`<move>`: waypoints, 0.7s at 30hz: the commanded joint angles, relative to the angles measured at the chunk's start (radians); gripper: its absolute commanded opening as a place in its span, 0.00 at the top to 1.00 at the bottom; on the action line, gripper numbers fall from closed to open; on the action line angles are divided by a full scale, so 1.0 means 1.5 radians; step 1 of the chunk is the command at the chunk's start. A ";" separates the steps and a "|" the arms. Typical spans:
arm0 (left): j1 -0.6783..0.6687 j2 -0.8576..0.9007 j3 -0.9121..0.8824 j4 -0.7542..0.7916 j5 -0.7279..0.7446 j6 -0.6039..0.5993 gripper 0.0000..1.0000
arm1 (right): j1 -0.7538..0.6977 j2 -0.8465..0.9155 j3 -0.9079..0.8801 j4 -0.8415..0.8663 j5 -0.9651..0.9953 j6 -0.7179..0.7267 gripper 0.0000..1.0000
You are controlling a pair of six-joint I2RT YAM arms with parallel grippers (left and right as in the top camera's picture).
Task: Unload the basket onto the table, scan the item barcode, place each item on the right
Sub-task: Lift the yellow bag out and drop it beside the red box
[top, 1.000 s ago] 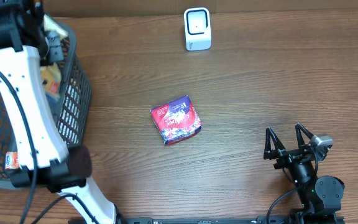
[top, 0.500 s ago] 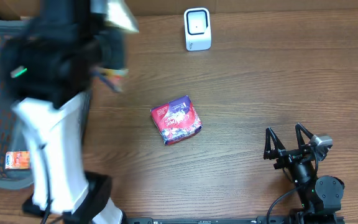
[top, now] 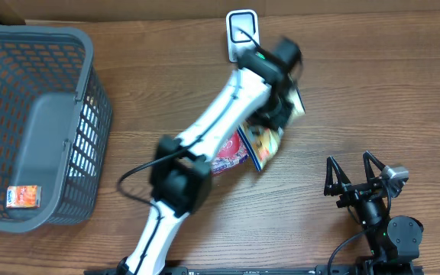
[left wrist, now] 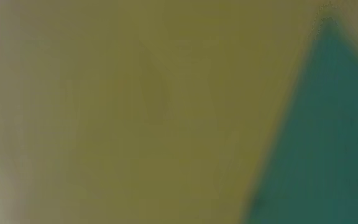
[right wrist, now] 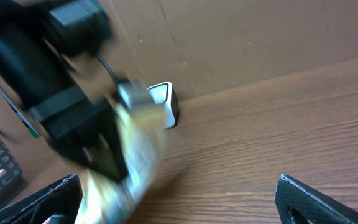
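Yellow printed snack packet hangs in the left gripper, whose jaws are closed tight on it. It is held above the brown wooden table, just in front of the white barcode scanner that stands at the far edge. The white left arm reaches diagonally across the middle of the table and is blurred in the overhead view. In the left wrist view only a smeared yellow and teal surface fills the picture, too close to read. A red foil packet lies on the table, partly hidden under that arm. The right gripper rests near the front right corner with its fingers spread wide and nothing between them. At the left stands a grey plastic mesh basket with a small orange-and-white carton inside.
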 commanded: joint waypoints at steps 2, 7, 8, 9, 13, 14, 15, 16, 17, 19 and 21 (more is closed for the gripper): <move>-0.048 0.055 -0.001 -0.002 -0.028 -0.032 0.96 | 0.003 -0.003 -0.007 0.004 0.000 0.001 0.00; -0.057 0.032 0.038 -0.042 -0.104 -0.032 0.61 | 0.003 -0.003 -0.007 0.004 0.000 0.001 0.00; -0.052 0.016 0.070 -0.063 -0.117 -0.032 0.48 | 0.003 -0.003 -0.007 0.004 0.000 0.001 0.00; -0.048 0.001 0.101 -0.078 -0.128 -0.032 0.33 | 0.003 -0.003 -0.007 0.004 0.000 0.001 0.00; -0.017 -0.094 0.257 -0.129 -0.183 -0.031 0.00 | 0.003 -0.003 -0.007 0.004 0.000 0.001 0.00; -0.005 -0.119 0.289 -0.136 -0.202 -0.031 0.00 | 0.003 -0.003 -0.007 0.004 0.000 0.001 0.00; 0.009 -0.145 0.317 -0.142 -0.222 -0.031 0.00 | 0.003 -0.003 -0.007 0.004 0.000 0.001 0.00; 0.023 -0.167 0.335 -0.145 -0.239 -0.032 0.00 | 0.003 -0.003 -0.007 0.004 0.000 0.001 0.00; 0.044 -0.195 0.353 -0.151 -0.255 -0.032 0.00 | 0.003 -0.003 -0.007 0.004 0.000 0.001 0.00; 0.096 -0.248 0.372 -0.166 -0.283 -0.043 0.00 | 0.003 -0.003 -0.007 0.004 0.000 0.001 0.00; 0.162 -0.297 0.373 -0.191 -0.312 -0.058 0.00 | 0.003 -0.003 -0.007 0.004 0.000 0.001 0.00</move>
